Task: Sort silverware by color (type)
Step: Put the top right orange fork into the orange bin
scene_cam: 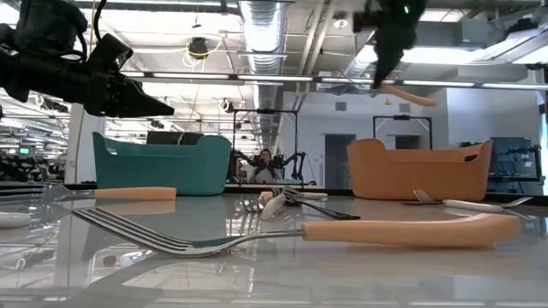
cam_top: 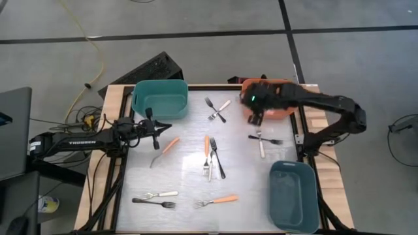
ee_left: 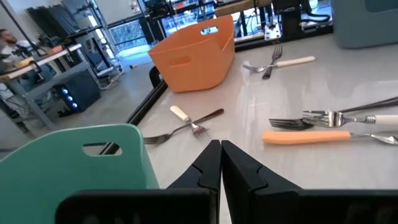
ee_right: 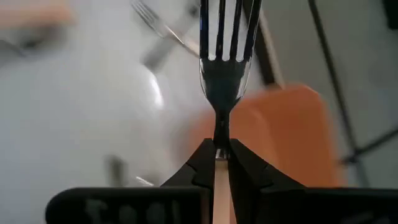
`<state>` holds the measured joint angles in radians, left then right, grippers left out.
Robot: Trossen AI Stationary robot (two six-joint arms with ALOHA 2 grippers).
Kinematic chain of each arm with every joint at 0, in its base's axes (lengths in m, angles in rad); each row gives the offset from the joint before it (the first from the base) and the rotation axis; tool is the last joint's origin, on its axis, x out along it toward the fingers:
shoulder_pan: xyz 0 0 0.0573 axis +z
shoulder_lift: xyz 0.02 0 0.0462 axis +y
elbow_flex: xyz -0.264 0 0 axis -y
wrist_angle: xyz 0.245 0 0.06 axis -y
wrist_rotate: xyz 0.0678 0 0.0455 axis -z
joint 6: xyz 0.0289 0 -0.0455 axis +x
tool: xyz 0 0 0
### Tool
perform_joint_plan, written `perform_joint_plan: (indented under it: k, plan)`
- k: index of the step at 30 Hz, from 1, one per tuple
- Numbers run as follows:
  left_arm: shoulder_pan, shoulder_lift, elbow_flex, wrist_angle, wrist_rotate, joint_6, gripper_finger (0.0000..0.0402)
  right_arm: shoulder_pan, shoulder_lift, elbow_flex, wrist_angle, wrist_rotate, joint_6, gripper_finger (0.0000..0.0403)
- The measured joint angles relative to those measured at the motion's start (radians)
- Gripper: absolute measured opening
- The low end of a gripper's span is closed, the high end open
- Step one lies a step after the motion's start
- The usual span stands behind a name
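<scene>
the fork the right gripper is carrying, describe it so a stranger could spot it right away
Find the orange bin at the table's far right corner. The right gripper, raised beside it, is shut on an orange-handled fork. It is the only fork off the table.

Pale table [cam_top: 189, 189], three bins [cam_top: 159, 98] (teal, orange, blue-grey), scattered forks [cam_top: 215, 201]

The right arm reaches across the table's far side, its gripper [ee_right: 216, 163] raised high and clamped on a fork [ee_right: 222, 68]. The left arm waits at the left edge, its gripper [ee_left: 221, 163] closed, fingers touching.
</scene>
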<state>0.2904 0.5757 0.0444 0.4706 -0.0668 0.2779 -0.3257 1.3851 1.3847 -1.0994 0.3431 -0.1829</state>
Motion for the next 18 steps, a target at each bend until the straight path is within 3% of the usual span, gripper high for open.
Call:
perform_joint_plan:
  k: [3, 9, 18]
  plan:
    - [0.001, -0.003, 0.000, 0.005, -0.006, -0.004, 0.0000, -0.142, 0.010, -0.032, 0.007, -0.017, -0.161, 0.0048]
    - [0.001, -0.002, 0.000, 0.009, -0.065, -0.078, 0.0000, -0.363, 0.095, -0.038, 0.031, -0.179, -0.368, 0.0048]
    - [0.001, -0.003, 0.000, 0.019, -0.160, -0.231, 0.0000, -0.484, 0.236, -0.036, -0.004, -0.185, -0.505, 0.0048]
